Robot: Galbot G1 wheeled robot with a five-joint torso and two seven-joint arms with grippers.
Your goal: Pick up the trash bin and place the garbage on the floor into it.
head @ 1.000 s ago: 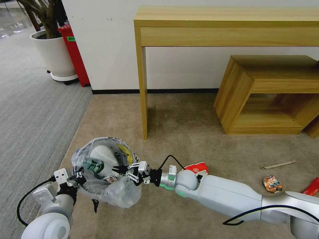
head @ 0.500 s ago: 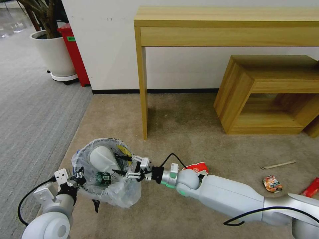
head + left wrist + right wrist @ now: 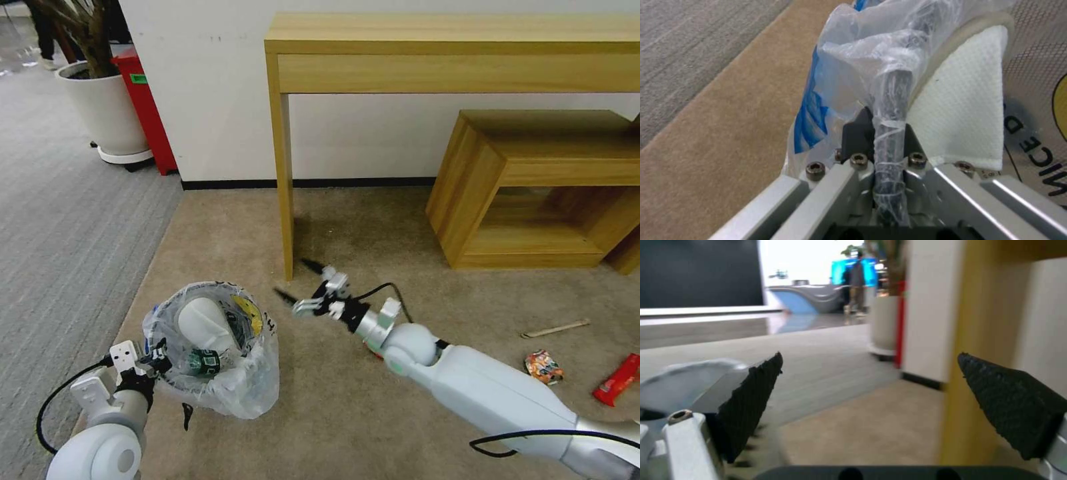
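Right gripper (image 3: 297,279) now lifted out of the trash bin (image 3: 212,347), fingers spread wide and empty, left gripper (image 3: 155,352) clamped on the bin's rim.

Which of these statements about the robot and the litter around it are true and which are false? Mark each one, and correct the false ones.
1. The left claw grips the rim of the trash bin. True.
2. The right claw holds a paper cup. False: its fingers are spread and empty, above the floor beside the bin.
3. A white slipper lies inside the bin. True.
4. The wooden stick is in the bin. False: it lies on the beige carpet, near the orange snack packet.
5. The red wrapper lies on the low wooden shelf. False: it lies on the carpet.
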